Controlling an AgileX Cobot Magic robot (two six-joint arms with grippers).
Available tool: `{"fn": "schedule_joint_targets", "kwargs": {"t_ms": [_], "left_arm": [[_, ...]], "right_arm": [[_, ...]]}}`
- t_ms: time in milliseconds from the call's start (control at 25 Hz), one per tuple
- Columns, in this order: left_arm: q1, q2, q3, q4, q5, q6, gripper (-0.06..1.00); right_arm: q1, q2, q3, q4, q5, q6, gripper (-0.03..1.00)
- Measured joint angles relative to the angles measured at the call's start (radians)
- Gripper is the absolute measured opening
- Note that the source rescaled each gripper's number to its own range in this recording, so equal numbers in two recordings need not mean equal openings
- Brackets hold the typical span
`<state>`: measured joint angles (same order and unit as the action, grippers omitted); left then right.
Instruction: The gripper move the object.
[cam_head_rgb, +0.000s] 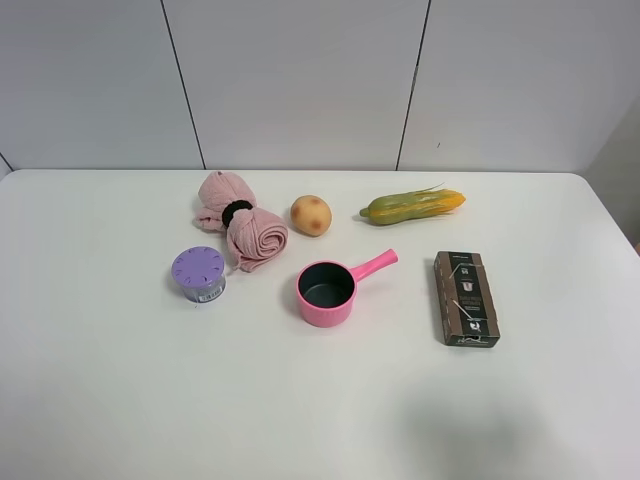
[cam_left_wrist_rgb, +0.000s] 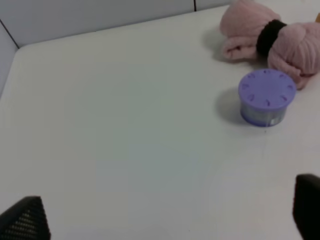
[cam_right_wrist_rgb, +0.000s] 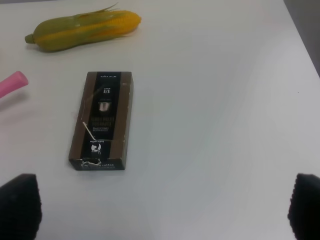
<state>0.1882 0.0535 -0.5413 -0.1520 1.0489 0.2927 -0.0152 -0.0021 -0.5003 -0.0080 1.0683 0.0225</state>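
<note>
Saucepan (cam_head_rgb: 327, 291): pink, standing upright near the middle of the table (cam_head_rgb: 100, 400), handle pointing toward the far right corner; nothing is touching it
Left end effector (cam_left_wrist_rgb: 165, 215): hanging released above the table's left side, two dark fingertips (cam_left_wrist_rgb: 27, 220) showing spread wide apart, nothing between them
Right end effector (cam_right_wrist_rgb: 162, 210): hanging released above the table's right side, fingertips (cam_right_wrist_rgb: 17, 205) spread wide, gripping nothing
Purple container (cam_head_rgb: 198, 273): sitting left of the saucepan, apart from it
Pink cloth (cam_head_rgb: 240, 222): lying rolled just behind the container
Potato (cam_head_rgb: 311, 214): resting behind the saucepan
Corn (cam_head_rgb: 412, 206): lying toward the far edge
Dark box (cam_head_rgb: 466, 297): lying flat right of the saucepan
</note>
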Motion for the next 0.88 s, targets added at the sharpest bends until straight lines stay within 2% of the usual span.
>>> {"fn": "schedule_joint_targets", "kwargs": {"t_ms": [880], "left_arm": [[0.000, -0.059, 0.024, -0.004, 0.010, -0.001, 1.00]], "right_arm": [[0.000, 0.000, 0.000, 0.000, 0.000, 0.000, 1.00]]}}
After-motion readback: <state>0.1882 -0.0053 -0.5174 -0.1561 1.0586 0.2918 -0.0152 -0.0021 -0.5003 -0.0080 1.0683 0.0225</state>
